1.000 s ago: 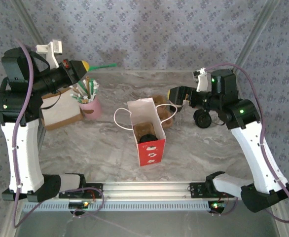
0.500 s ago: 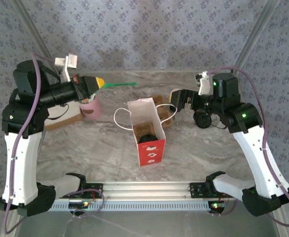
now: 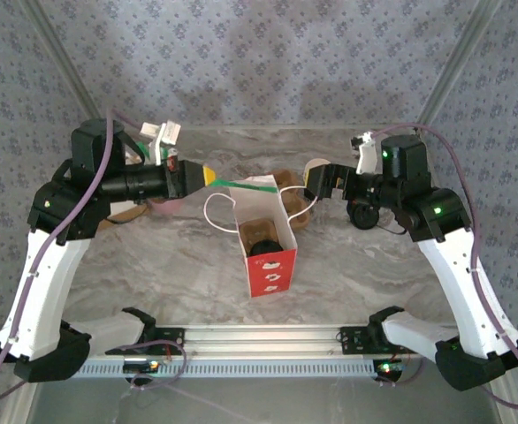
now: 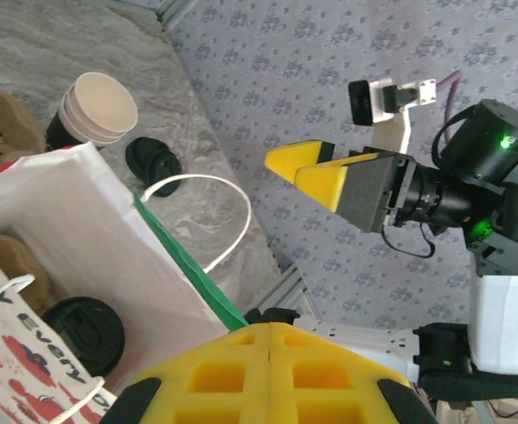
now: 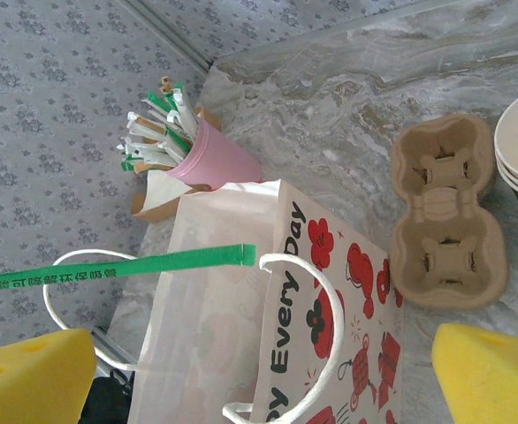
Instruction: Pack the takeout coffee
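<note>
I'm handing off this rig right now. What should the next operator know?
Left gripper: shut on a green stick, its tip at the mouth of the bag.
Right gripper: open, holding nothing, beyond the bag near the carrier.
Done: the lidded black cup sits inside the bag.
Left: probably drop the stick in, then pull both arms back.
</note>
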`<state>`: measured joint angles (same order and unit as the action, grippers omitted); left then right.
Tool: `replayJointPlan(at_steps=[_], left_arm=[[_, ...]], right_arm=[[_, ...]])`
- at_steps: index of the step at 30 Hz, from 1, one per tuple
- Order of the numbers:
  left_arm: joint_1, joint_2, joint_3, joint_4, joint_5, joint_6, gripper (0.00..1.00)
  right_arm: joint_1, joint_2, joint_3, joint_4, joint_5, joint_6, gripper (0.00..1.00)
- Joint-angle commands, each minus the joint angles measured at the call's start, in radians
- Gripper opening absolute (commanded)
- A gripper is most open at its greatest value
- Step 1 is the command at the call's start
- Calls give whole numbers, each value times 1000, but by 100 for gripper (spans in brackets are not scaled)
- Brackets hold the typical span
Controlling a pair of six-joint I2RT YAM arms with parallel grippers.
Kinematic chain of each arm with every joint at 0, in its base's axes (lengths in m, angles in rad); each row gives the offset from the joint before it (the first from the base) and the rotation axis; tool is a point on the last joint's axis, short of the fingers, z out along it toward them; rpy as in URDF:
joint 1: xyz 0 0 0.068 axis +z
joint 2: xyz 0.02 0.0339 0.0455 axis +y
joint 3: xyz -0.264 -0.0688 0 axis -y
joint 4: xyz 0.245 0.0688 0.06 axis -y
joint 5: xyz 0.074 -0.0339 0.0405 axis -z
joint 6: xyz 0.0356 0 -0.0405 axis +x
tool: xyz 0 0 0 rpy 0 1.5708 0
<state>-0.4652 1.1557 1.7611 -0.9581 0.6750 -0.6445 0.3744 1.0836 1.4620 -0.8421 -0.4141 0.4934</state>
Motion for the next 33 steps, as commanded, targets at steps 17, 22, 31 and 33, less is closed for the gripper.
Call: replayJointPlan(at_steps=[17, 22, 31, 33], left_arm=[[-201, 187, 102, -271, -422, 152, 0], [-306, 324, 253, -390, -620, 188, 0], [-385, 569, 504, -532, -756, 237, 0], [-385, 613, 538, -546, -765, 250, 0]], right_arm=[[-12, -8, -40, 15, -14, 7, 100], [-25, -9, -47, 11, -24, 0, 100], [-45, -13, -79, 30, -53, -2, 100], [-47, -14, -87, 31, -54, -1, 100]])
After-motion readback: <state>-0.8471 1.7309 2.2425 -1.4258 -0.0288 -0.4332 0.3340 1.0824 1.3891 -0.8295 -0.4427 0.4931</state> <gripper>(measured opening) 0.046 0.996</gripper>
